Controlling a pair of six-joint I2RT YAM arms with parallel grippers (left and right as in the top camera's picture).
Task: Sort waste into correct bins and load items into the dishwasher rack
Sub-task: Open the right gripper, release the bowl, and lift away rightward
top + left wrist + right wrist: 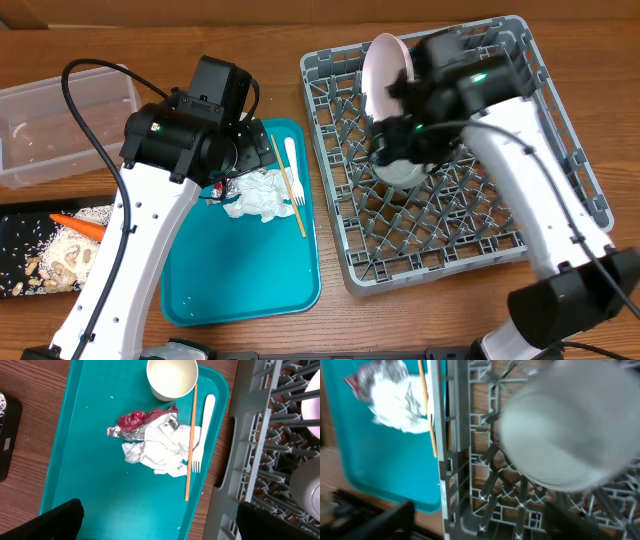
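Your right wrist view is blurred, but you can see a whitish round bowl (565, 435) in the grey dishwasher rack (485, 505), and left of it the teal tray (375, 470) carrying a crumpled white napkin (397, 402), a thin wooden stick (427, 410) and a foil wrapper (355, 377).

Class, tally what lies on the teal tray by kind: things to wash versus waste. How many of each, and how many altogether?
Things to wash: 3 (white cup, white fork, wooden stick)
Waste: 2 (napkin, foil wrapper)
Total: 5
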